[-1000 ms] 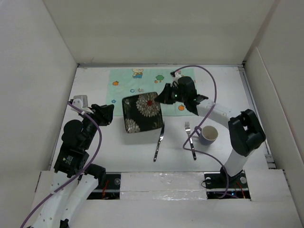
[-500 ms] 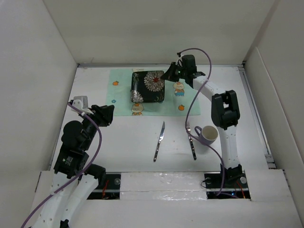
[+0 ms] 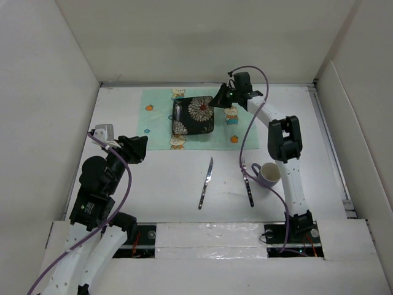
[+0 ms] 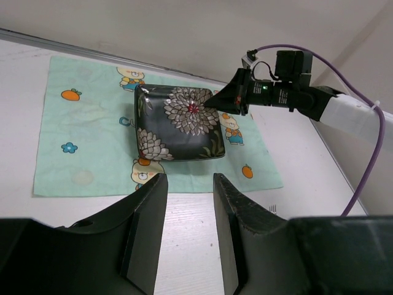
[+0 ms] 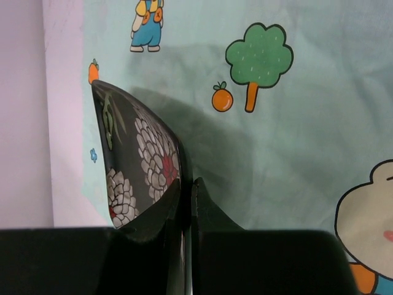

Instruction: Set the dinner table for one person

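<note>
A black square plate with white and red flowers [image 3: 193, 115] lies over the mint-green cartoon mat [image 3: 156, 126] on the white dinner table [image 3: 166, 178]. My right gripper [image 3: 216, 101] is shut on the plate's right rim; the wrist view shows the plate [image 5: 138, 160] tilted above the mat [image 5: 295, 92], its rim pinched between the fingers. My left gripper [image 4: 187, 203] is open and empty, high over the table at the left, with the plate [image 4: 178, 123] ahead of it. A knife [image 3: 206, 182], a fork [image 3: 246, 180] and a blue mug [image 3: 268, 174] lie near the front.
White walls enclose the table on three sides. The purple cable [image 3: 249, 132] of the right arm loops over the fork and mug. The left arm [image 3: 101, 178] stands at the table's left edge.
The right gripper carried the plate from the table's middle up onto the mat, then shifted it slightly right and down. The left arm has not moved.
</note>
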`<state>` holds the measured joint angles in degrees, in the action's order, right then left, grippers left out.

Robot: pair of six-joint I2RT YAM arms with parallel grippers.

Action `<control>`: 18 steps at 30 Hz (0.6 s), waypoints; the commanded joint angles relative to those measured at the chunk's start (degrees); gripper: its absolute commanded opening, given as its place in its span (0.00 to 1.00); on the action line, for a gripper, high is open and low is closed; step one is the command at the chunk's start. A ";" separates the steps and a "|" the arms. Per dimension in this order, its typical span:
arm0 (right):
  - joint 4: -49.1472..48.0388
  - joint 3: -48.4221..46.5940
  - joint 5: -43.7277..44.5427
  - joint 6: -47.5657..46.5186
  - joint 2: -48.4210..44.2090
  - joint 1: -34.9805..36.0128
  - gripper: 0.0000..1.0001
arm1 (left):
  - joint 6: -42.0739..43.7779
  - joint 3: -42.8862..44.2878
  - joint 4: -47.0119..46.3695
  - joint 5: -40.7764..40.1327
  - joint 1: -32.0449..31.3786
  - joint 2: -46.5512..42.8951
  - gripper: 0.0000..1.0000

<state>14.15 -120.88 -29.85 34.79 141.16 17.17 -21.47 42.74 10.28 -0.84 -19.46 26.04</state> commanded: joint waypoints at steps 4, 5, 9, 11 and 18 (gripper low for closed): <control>-6.95 -7.50 -6.19 6.96 0.68 -0.38 0.00 | 0.73 -0.29 -1.93 0.49 0.22 0.59 0.33; -5.99 -7.53 -6.19 6.88 1.56 -0.38 0.00 | 0.73 -0.20 -1.93 0.58 0.22 0.59 0.33; -3.52 -12.01 -5.84 6.52 4.56 -0.38 0.00 | 0.73 -0.20 -1.93 0.49 0.22 0.50 0.33; -3.61 -12.01 -5.58 6.61 4.91 -0.38 0.00 | 0.73 -0.20 -1.93 0.58 0.22 0.68 0.33; -3.17 -11.75 -5.05 6.00 5.97 -0.38 0.12 | 0.82 -0.20 -1.85 0.58 0.22 1.12 0.33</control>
<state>14.72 -128.55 -30.89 38.94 149.53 16.95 -21.45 42.74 10.28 -0.84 -19.46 26.81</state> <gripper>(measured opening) 0.123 0.327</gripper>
